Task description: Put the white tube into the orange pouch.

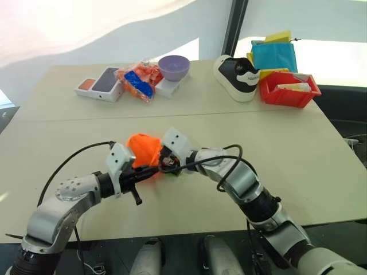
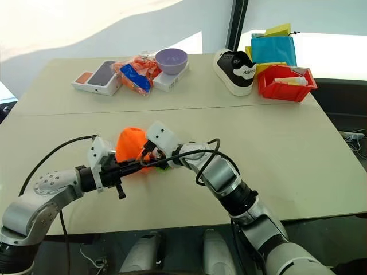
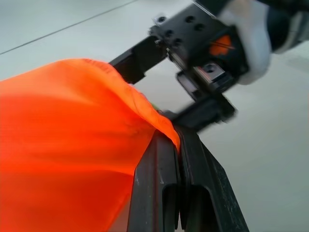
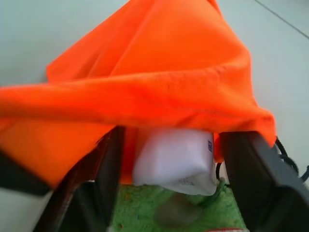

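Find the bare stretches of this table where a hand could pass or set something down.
Free: the table right of the orange pouch, up to the red bin, and the near right corner. Crowded: the back edge, from the phone box to the shoe.

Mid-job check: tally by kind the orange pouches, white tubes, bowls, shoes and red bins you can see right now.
orange pouch: 1
white tube: 1
purple bowl: 1
shoe: 1
red bin: 1
Total: 5
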